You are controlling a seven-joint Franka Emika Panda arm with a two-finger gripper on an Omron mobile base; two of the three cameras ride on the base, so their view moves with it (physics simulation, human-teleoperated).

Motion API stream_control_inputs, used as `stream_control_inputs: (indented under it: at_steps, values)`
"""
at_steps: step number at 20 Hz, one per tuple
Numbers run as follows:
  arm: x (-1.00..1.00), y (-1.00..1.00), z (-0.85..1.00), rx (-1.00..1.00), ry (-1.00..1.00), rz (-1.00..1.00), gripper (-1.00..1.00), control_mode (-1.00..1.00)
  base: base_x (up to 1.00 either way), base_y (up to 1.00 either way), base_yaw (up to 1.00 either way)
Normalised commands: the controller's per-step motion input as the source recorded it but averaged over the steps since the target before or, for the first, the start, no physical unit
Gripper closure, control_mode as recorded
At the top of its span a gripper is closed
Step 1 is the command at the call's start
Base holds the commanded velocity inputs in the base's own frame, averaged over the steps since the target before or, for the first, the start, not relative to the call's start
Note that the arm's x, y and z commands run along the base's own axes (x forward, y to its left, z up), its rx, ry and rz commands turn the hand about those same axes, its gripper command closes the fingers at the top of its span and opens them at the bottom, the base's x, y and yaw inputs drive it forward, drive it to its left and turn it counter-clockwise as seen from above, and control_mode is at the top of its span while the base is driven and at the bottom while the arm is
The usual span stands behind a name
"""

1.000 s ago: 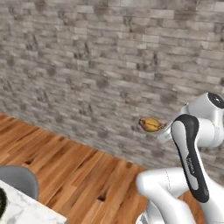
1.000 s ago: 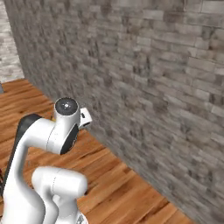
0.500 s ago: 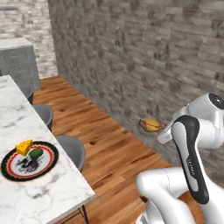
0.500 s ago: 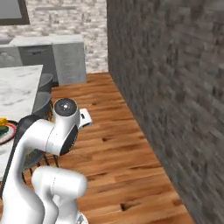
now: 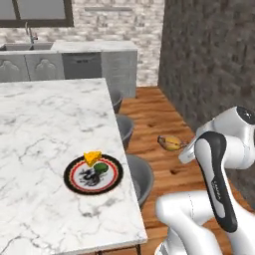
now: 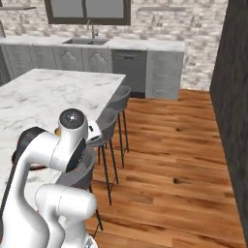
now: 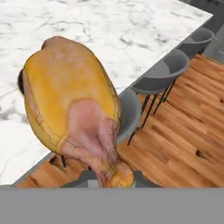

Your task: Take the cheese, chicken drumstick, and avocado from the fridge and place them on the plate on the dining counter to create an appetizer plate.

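Two of the three foods, the cheese (image 5: 91, 158) and the avocado (image 5: 101, 168), already sit on the plate (image 5: 74, 183) near the right edge of the marble surface (image 5: 45, 124); the third, the drumstick (image 5: 170, 143), is clamped in the narrow gripper (image 5: 185, 147), held out over the wooden floor (image 5: 154, 112) above the grey stools (image 5: 140, 175). In the hand view the drumstick (image 7: 72, 105) hangs bone end toward the gripper, fat end pointing away to the surface (image 7: 105, 30). The plate lies to the gripper's left, past the surface's edge, so I judge the carry must go that way and then lower.
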Motion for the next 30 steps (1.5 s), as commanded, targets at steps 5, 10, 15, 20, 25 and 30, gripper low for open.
stream_control_inputs:
  at_steps: [5, 10, 15, 20, 25, 30]
  values:
    - [0.0, 0.0, 0.0, 0.0, 0.0, 0.0, 1.0, 1.0, 0.63, -0.21, 0.67]
    - [0.0, 0.0, 0.0, 0.0, 0.0, 0.0, 1.0, 1.0, 0.53, -0.27, 0.69]
    - [0.0, 0.0, 0.0, 0.0, 0.0, 0.0, 1.0, 1.0, 0.39, -0.32, 0.71]
    - [0.0, 0.0, 0.0, 0.0, 0.0, 0.0, 1.0, 1.0, 0.42, -0.45, 0.7]
    - [0.0, 0.0, 0.0, 0.0, 0.0, 0.0, 1.0, 1.0, 0.38, -0.88, 0.57]
    - [0.0, 0.0, 0.0, 0.0, 0.0, 0.0, 1.0, 1.0, 0.33, -0.96, 0.53]
